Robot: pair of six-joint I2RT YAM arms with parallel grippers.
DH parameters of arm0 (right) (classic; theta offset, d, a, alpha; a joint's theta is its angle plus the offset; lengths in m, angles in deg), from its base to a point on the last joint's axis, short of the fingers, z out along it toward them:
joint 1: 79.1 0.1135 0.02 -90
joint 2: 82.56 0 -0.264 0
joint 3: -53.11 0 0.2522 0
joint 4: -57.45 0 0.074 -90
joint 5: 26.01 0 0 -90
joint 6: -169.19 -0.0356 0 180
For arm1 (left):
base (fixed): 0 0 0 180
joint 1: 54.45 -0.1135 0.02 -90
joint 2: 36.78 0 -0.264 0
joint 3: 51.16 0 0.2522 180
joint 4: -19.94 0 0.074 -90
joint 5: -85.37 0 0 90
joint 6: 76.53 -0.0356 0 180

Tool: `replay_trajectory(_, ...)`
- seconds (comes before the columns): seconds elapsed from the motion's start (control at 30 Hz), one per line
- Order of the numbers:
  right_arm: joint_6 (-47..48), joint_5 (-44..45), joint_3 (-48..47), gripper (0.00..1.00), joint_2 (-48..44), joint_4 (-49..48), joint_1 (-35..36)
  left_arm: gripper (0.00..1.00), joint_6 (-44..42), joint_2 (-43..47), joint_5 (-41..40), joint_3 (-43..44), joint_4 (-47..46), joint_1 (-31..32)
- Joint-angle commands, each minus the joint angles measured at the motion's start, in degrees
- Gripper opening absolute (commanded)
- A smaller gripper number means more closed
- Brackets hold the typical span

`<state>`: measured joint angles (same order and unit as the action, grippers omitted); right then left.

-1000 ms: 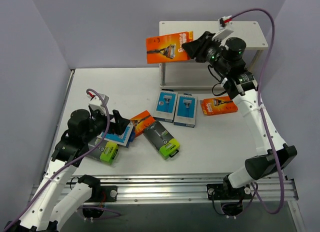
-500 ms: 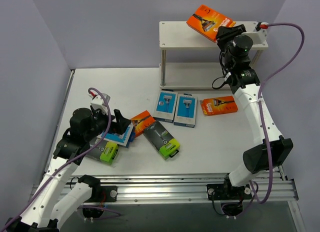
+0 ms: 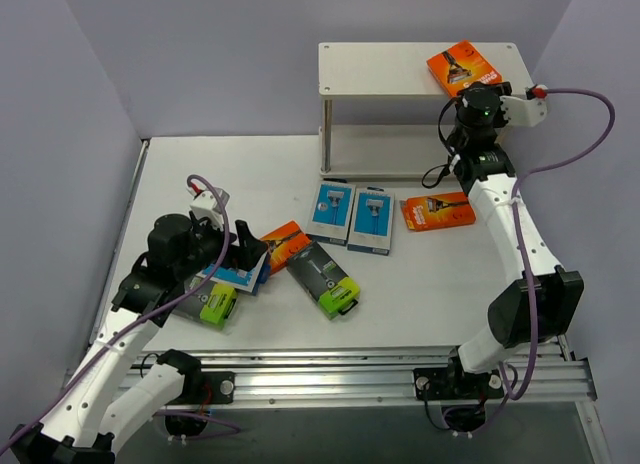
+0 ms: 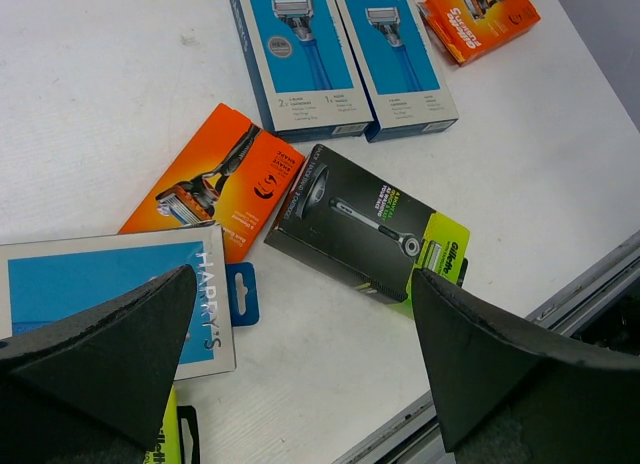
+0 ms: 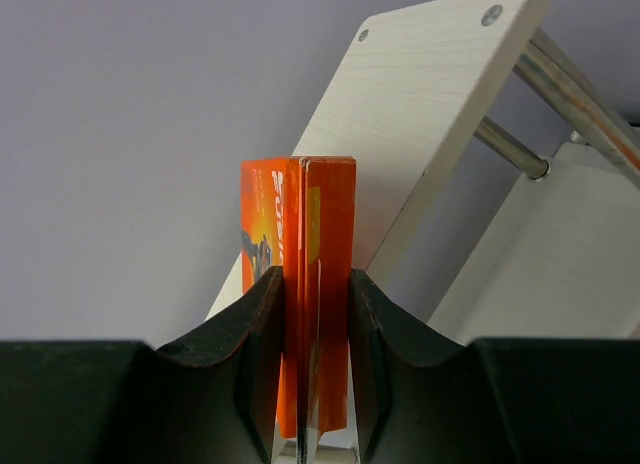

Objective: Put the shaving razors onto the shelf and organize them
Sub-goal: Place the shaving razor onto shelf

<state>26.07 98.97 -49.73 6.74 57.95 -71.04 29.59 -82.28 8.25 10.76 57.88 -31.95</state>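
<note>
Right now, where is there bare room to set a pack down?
Top board: bare left of the orange pack the right gripper holds. Table: bare between left wall and shelf. Crowded: overlapping packs by the left gripper.

The shelf [image 5: 440, 104] boards show a matt, pale wood grain; its posts [image 5: 512, 150] are bright polished metal. The orange razor pack [image 5: 320, 284] is printed card, perhaps lightly glossy; the black pack [image 4: 350, 219] looks matt. Fingers [image 4: 100, 354] of the left gripper [image 4: 302, 284] are grainy matt black; the white table [image 4: 100, 84] is finely textured.
</note>
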Motion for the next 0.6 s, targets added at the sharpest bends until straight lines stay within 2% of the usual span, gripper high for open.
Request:
replay_trajectory(0.0, -3.91, 6.85, 1.53, 0.0, -3.08, -6.87, -0.41, 0.97, 0.4, -0.73, 0.91, 1.23, -1.51, 0.7)
replay_trajectory(0.47, -7.61, 11.51, 1.45, 0.0, 1.05, -9.95, -2.96, 0.97, 0.4, -3.28, 0.91, 1.23, -1.77, 0.97)
replay_trajectory(0.57, -8.05, 11.16, 0.67, 0.02, 2.45, -9.86, -3.66, 0.98, 0.4, -3.72, 0.91, 1.23, -1.77, 0.97)
